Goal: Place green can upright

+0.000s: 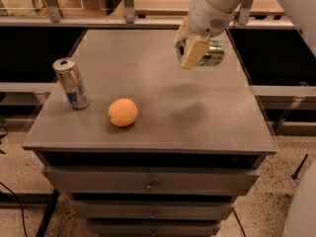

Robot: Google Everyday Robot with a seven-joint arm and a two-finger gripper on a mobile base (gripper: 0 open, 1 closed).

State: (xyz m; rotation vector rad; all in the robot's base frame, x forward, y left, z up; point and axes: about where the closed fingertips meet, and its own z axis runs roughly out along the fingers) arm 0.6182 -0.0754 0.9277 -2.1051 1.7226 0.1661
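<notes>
The gripper (191, 51) hangs above the table (163, 127), its 2 jaws clamped on the green can (213, 53), which lies sideways between them. An orange (122, 112) and 1 slim can (71, 83) sit well apart from the jaws.

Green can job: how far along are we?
Done: the hand is shut on the green can and has it off the table, over the back right part. Under way: the can is sideways in the grip, one silver end toward the camera. Left: turn it upright, set it on the table, release. The orange and slim silver-and-blue can sit well clear.
</notes>
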